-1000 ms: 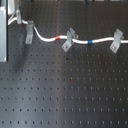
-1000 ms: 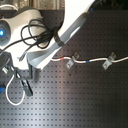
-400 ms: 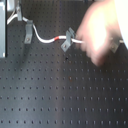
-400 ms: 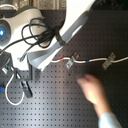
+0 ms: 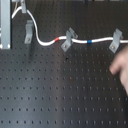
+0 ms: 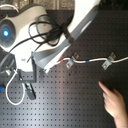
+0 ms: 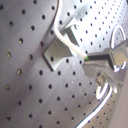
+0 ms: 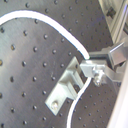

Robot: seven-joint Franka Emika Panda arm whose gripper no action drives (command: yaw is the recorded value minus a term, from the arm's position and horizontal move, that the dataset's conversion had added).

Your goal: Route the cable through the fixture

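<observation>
The white cable (image 5: 50, 42) runs from the first exterior view's upper left down to the right. Its red band (image 5: 62, 38) and blue band (image 5: 90, 41) lie either side of a slanted clip. The upright grey fixture (image 5: 28, 31) stands at the first exterior view's left, with the cable passing close by it. In the second wrist view my gripper (image 8: 91, 68) is shut on the cable (image 8: 45, 27) right at the fixture's (image 8: 65, 90) bent top. The first wrist view shows the same grip (image 7: 90, 58) beside the fixture (image 7: 56, 52). The arm hides the gripper in the second exterior view.
Two slanted grey clips (image 5: 67, 40) (image 5: 116, 41) hold the cable on the black perforated board. A person's hand (image 5: 121, 67) (image 6: 115, 102) hovers at the right. A grey post (image 5: 5, 25) stands at the first exterior view's left. Black wires (image 6: 40, 30) hang at the arm's wrist.
The person's hand, which reached over the cable and slanted clips 0.4 s ago, has pulled back to the right and front. The arm and cable look slightly moved.
</observation>
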